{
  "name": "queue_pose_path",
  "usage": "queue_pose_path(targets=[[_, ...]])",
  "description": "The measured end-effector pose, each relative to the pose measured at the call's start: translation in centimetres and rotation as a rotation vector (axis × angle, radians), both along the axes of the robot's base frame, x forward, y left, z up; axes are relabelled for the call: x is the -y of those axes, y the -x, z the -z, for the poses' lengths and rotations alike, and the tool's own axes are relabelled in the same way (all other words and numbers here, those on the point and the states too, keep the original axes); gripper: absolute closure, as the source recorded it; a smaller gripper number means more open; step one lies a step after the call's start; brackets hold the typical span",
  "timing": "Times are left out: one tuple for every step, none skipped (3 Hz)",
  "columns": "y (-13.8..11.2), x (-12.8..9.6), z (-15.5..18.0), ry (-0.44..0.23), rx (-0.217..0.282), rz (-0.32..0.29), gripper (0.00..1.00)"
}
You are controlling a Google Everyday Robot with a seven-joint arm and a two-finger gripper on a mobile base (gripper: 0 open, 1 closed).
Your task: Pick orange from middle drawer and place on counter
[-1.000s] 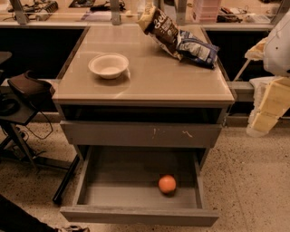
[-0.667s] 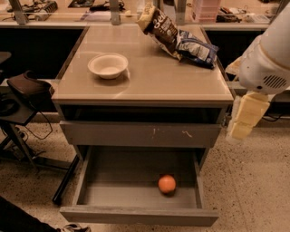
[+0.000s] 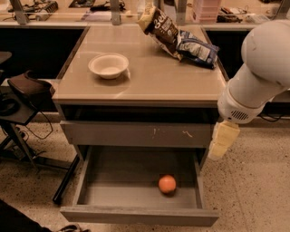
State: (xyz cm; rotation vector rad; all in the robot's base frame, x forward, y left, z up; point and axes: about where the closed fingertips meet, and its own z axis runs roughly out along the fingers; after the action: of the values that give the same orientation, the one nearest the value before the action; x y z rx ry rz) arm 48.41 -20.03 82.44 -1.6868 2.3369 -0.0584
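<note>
The orange [image 3: 167, 184] lies on the grey floor of the open middle drawer [image 3: 118, 182], right of centre and near its front panel. The counter [image 3: 158, 79] is the beige top of the grey cabinet. My gripper [image 3: 222, 141], with pale yellow fingers, hangs below the big white arm [image 3: 258, 72] at the cabinet's right front corner. It is level with the scratched drawer front [image 3: 136, 134], and above and to the right of the orange. It holds nothing that I can see.
A white bowl [image 3: 108, 65] stands on the counter's left. Two snack bags [image 3: 162, 26] [image 3: 197, 48] lie at its back right. A cluttered bench with metal posts [image 3: 113, 11] runs behind. A dark chair [image 3: 25, 90] and cables stand at the left.
The arm has swung in from the right edge, leftward and toward the cabinet's right front corner. The orange, bowl and bags have not moved.
</note>
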Motion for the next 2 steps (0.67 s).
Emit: queue_pose_path(targets=[[0.03, 2.54, 3.12, 0.055, -0.016, 0.128, 0.0], [0.03, 2.54, 3.13, 0.055, -0.016, 0.128, 0.0]])
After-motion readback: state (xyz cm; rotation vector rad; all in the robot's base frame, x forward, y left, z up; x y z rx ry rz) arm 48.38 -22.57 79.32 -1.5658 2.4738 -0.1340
